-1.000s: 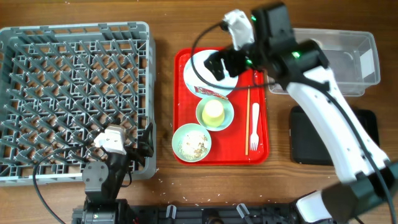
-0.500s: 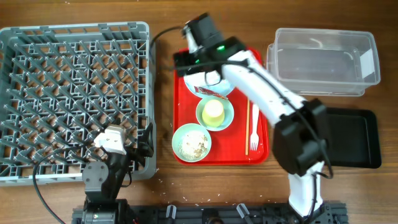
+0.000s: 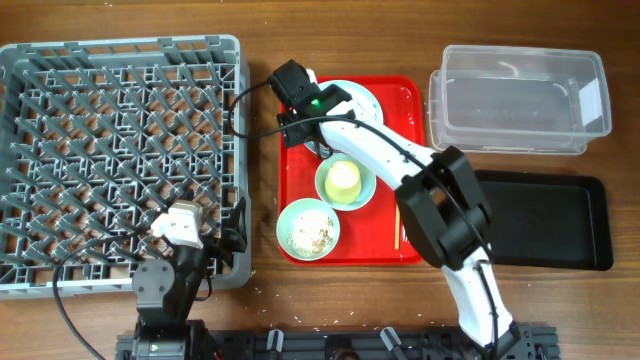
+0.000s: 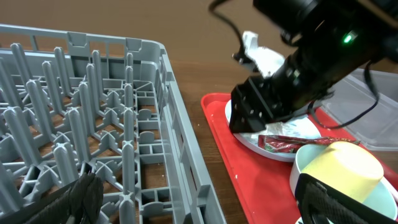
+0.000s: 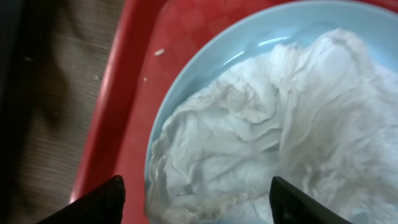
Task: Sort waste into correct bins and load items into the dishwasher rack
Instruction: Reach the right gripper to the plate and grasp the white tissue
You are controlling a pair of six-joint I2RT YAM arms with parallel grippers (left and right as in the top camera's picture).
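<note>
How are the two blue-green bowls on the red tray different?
The bowl with the cup holds a yellow cup, while the bowl with the scraps holds pale, rice-like food scraps. The bowl with the cup sits near the middle of the red tray, and the bowl with the scraps sits in a corner of it. Both are round, pale teal, upright and look about the same size.

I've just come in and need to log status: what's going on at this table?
The right hand is open, close over the crumpled napkin on the white plate at the back of the red tray, not gripping it. The left hand sits open over the grey rack, which holds no dishes yet. A teal bowl holds the yellow cup and a second bowl holds food scraps, both on the tray.
</note>
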